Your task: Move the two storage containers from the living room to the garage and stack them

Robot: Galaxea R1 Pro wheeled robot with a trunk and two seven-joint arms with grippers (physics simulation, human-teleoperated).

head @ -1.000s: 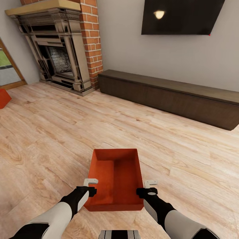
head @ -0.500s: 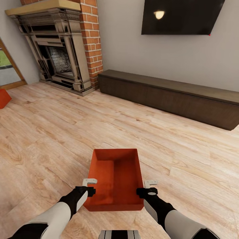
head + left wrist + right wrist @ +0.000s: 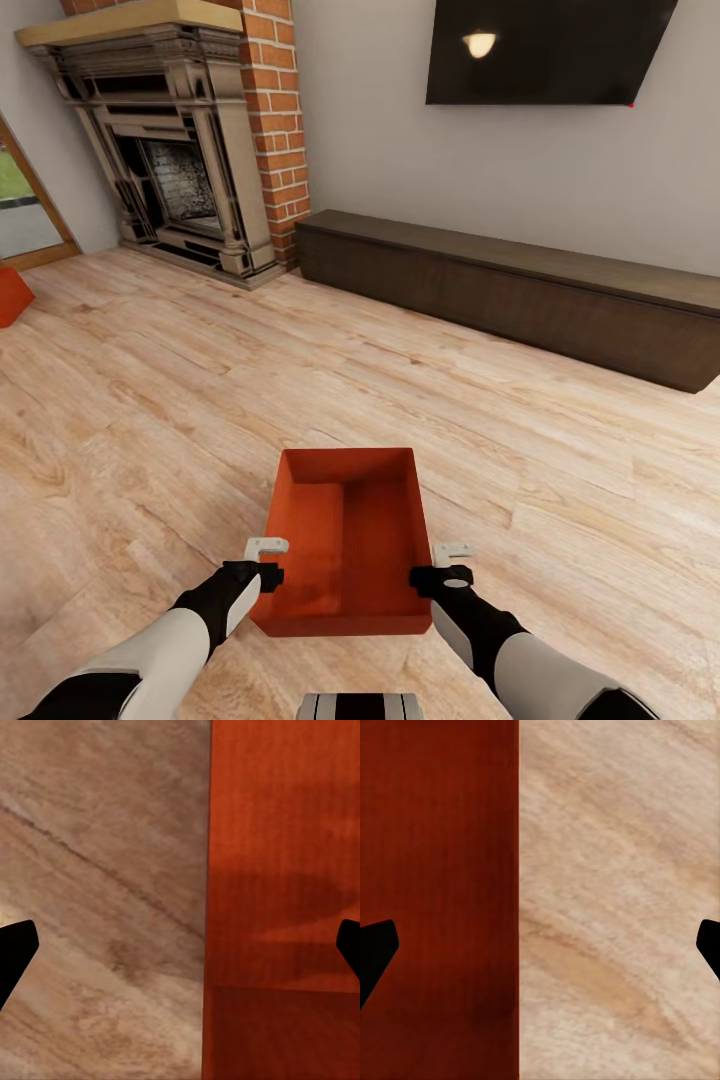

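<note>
One orange-red storage container (image 3: 345, 540) sits open-topped and empty on the living room's light wood plank floor, right in front of me. My left gripper (image 3: 266, 574) hovers over its left wall and my right gripper (image 3: 441, 577) over its right wall. In the left wrist view, the left gripper (image 3: 180, 952) is open, its dark fingertips (image 3: 16, 951) spread either side of the container's wall (image 3: 285, 870). My right gripper (image 3: 540, 952) is likewise open across the container's wall (image 3: 435, 832). A second storage container (image 3: 12, 295) peeks in at the far left edge.
A brick fireplace (image 3: 185, 140) stands at the back left beside a glass door (image 3: 25, 215). A dark low bench (image 3: 520, 290) runs along the back wall under a wall TV (image 3: 545, 50). Wood plank floor (image 3: 200, 400) stretches between me and them.
My left gripper has shifted slightly left over the container's wall. The right gripper and the container have hardly moved.
</note>
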